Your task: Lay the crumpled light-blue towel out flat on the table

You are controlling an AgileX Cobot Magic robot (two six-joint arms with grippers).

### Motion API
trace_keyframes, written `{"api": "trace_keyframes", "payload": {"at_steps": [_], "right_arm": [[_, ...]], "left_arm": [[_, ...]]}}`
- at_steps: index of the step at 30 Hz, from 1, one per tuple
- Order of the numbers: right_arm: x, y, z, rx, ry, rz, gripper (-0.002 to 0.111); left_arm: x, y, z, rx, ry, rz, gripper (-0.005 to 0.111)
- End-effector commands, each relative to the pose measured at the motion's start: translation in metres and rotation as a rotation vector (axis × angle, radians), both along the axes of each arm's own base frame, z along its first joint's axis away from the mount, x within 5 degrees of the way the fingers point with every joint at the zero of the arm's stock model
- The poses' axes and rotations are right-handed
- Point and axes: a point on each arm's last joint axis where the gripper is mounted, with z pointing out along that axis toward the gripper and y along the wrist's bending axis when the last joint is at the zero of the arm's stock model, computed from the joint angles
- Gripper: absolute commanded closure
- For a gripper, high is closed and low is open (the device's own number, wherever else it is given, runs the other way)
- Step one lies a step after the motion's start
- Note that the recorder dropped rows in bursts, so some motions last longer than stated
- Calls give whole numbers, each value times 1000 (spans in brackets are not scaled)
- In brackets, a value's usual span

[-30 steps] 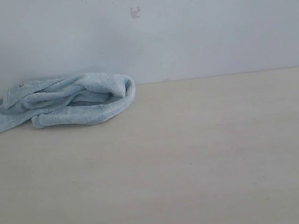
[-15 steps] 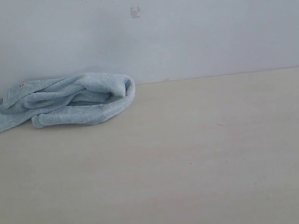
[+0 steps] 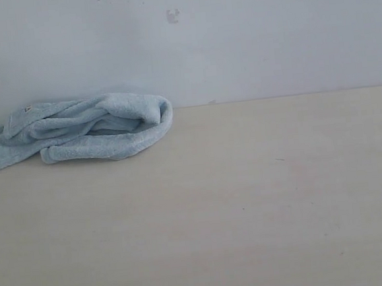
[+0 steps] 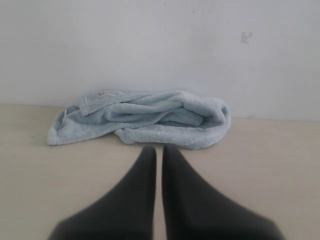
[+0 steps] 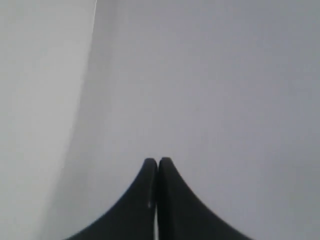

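The light-blue towel (image 3: 81, 130) lies crumpled in a long heap at the far left of the beige table (image 3: 251, 205), against the wall. The left wrist view shows the same towel (image 4: 145, 120) just beyond my left gripper (image 4: 159, 149), whose dark fingers are shut with only a thin slit between them and hold nothing; the tips stop short of the cloth. My right gripper (image 5: 158, 161) is shut too, facing a bare grey wall, with no towel in its view. Neither gripper shows in the exterior view. A small tag (image 4: 101, 93) sits on the towel's far fold.
A plain grey wall (image 3: 248, 36) rises along the table's far edge, right behind the towel. Bare tabletop stretches to the right of the heap and toward the near side.
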Motion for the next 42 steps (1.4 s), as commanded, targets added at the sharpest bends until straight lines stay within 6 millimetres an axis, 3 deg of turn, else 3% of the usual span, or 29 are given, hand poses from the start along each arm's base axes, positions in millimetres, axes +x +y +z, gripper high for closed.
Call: {"api": "trace_keyframes", "payload": {"at_steps": [1,3,5,6,8,13,17,21,24,30,33,37,42], "right_arm": [[84,-24,-36,-412,478,-612,108],[122,-55,-60,-373,802,-936,108],[154,-70,-85,-389,1024,-1138,108],[169,-71,-99,-438,1100,-1159,108],[193,-61,-120,-498,1182,-1040,108],[228,-18,-162,-555,1306,-511,108],[246,22,-173,-330,1384,-28,108],[228,63,-184,-342,1449,617,108],[217,71,-182,-377,1440,821,108],[228,75,-184,-389,1492,585,108],[238,92,-182,-563,1459,406,108],[261,114,-162,-589,1330,124,108],[286,96,-140,-570,1190,-245,108]], "left_arm": [[0,0,0,-7,-10,5,103],[0,0,0,-7,-10,5,103],[0,0,0,-7,-10,5,103],[0,0,0,-7,-10,5,103],[0,0,0,-7,-10,5,103],[0,0,0,-7,-10,5,103],[0,0,0,-7,-10,5,103],[0,0,0,-7,-10,5,103],[0,0,0,-7,-10,5,103],[0,0,0,-7,-10,5,103],[0,0,0,-7,-10,5,103],[0,0,0,-7,-10,5,103],[0,0,0,-7,-10,5,103]]}}
